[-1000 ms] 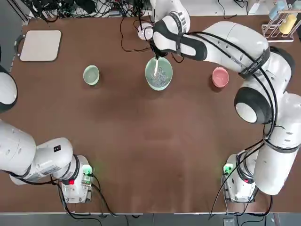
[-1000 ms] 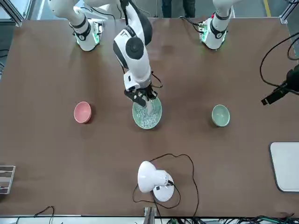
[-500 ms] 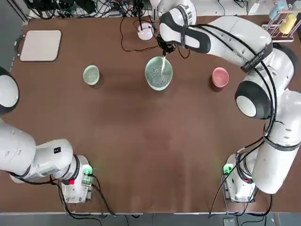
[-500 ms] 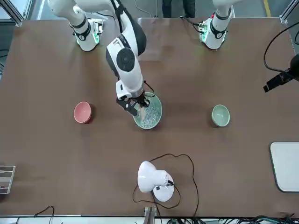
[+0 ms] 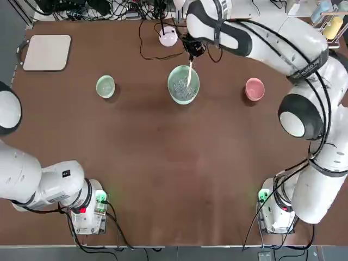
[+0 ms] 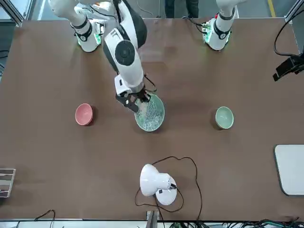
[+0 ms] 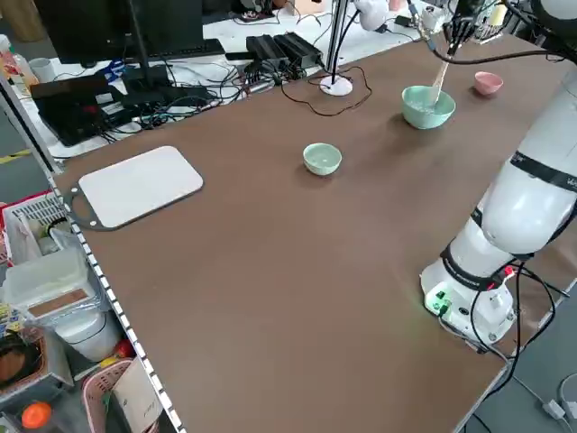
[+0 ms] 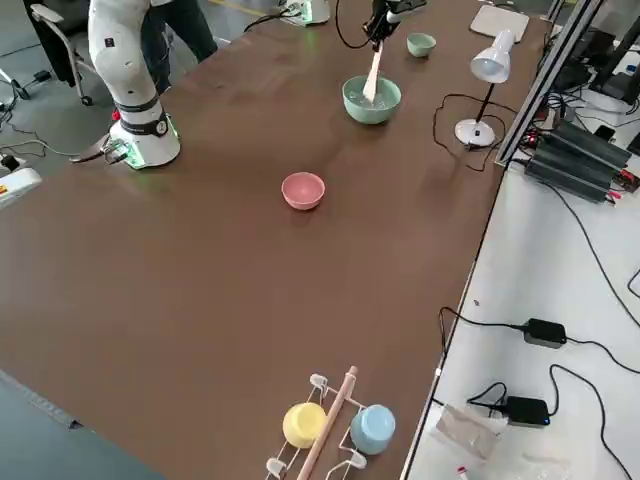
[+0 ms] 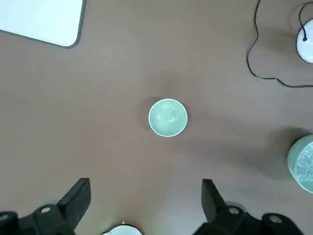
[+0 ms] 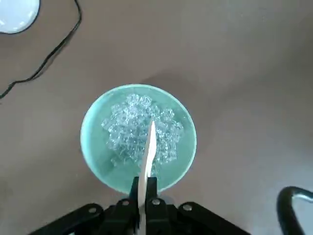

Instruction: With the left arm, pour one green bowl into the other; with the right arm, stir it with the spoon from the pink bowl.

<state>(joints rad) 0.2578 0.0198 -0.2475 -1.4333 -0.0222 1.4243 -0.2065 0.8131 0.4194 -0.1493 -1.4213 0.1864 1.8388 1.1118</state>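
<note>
My left gripper (image 9: 145,208) hangs wide open over the emptied small bowl (image 9: 167,117) (pouring looks done). Farther out, my right gripper (image 10: 145,193), clamped on the spoon (image 10: 146,152), has drawn back toward the big bowl's (image 10: 93,152) rim, tip probably still among the clear bits: stirring looks over, the spoon is lifting out.

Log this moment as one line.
right claw: shut on spoon in big bowl | left claw: open, above small bowl | pink bowl: empty
</note>
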